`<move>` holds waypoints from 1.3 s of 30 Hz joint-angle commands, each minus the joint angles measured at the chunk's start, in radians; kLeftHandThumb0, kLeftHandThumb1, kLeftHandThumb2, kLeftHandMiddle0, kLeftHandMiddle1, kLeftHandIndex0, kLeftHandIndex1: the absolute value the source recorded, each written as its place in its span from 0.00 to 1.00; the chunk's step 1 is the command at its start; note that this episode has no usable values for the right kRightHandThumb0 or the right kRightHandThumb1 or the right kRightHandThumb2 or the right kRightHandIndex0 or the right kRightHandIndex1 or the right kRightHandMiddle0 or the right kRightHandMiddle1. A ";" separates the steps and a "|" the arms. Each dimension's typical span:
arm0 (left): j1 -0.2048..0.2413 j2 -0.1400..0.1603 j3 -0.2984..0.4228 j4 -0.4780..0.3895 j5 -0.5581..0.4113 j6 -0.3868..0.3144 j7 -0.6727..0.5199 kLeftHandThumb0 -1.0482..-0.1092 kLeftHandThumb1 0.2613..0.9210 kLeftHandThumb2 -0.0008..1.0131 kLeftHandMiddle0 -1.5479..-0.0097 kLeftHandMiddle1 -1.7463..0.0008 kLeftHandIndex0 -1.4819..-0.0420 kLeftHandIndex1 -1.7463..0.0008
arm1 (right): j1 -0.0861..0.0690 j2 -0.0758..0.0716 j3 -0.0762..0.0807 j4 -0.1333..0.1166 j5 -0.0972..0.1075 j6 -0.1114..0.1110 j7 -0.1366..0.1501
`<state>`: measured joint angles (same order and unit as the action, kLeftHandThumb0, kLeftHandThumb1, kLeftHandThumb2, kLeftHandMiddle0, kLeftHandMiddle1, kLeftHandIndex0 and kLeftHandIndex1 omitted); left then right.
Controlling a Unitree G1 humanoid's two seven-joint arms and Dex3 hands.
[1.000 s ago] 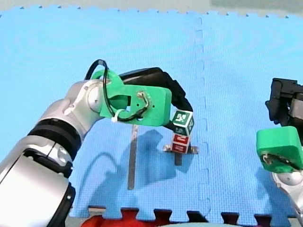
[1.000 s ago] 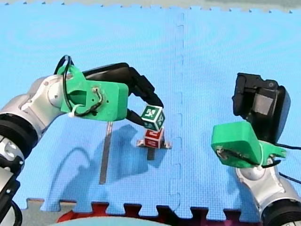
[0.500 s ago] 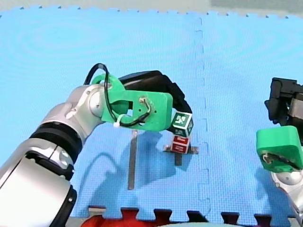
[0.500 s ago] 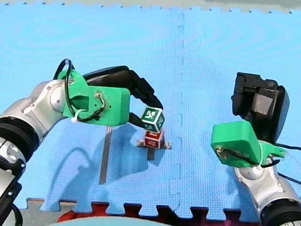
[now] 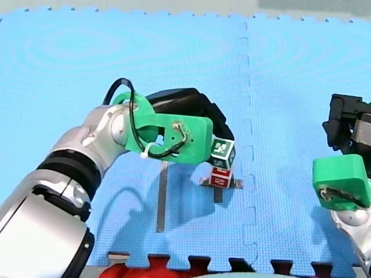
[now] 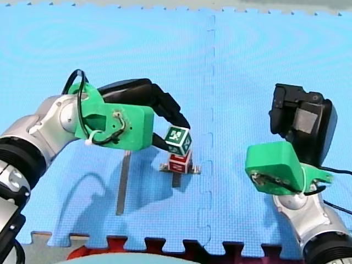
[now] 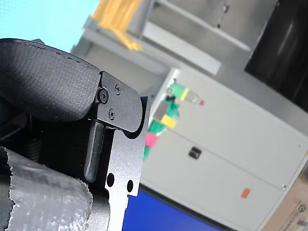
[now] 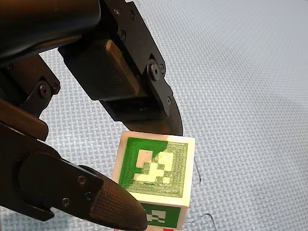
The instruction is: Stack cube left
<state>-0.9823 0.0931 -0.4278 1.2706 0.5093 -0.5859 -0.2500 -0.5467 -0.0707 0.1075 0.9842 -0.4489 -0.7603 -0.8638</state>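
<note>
Lowered slightly, left hand [image 5: 188, 107] fingers [image 8: 139, 91] pinch the white-patterned green cube [image 5: 222, 153] just above the red cube [image 5: 220, 176]; right hand [image 6: 300, 124] hangs far right.

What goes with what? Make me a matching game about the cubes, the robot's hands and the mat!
1 green patterned cube
2 red cube
3 right hand
4 blue foam mat

A at the mat's right side, holding nothing
B underneath everything
C between the fingers of the left hand
D under the green cube

Pairs: 1-C, 2-D, 3-A, 4-B

Bright, even overhead light lays soft shadows on the blue foam mat [image 5: 116, 63].
</note>
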 commanded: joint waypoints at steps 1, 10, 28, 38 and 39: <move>-0.001 -0.001 -0.009 0.003 0.012 0.003 0.014 0.60 0.89 0.01 0.38 0.00 0.14 1.00 | 0.004 -0.001 -0.002 -0.005 0.003 0.001 -0.001; 0.006 -0.006 -0.023 0.012 0.036 0.005 0.047 0.59 0.90 0.01 0.38 0.00 0.14 1.00 | 0.006 0.001 -0.002 -0.010 0.002 0.005 -0.001; 0.013 -0.014 -0.023 0.013 0.035 0.006 0.051 0.58 0.91 0.00 0.39 0.00 0.13 1.00 | 0.013 0.001 -0.001 -0.022 -0.010 0.008 -0.011; 0.013 -0.014 -0.024 0.015 0.036 0.005 0.050 0.58 0.91 0.00 0.40 0.00 0.14 1.00 | 0.013 0.005 0.002 -0.022 -0.012 0.016 -0.014; 0.013 -0.015 -0.024 0.015 0.036 0.006 0.050 0.58 0.91 0.00 0.40 0.00 0.14 1.00 | 0.013 0.005 0.002 -0.022 -0.012 0.017 -0.015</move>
<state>-0.9716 0.0764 -0.4505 1.2823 0.5441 -0.5816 -0.2000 -0.5342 -0.0639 0.1093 0.9659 -0.4620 -0.7454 -0.8748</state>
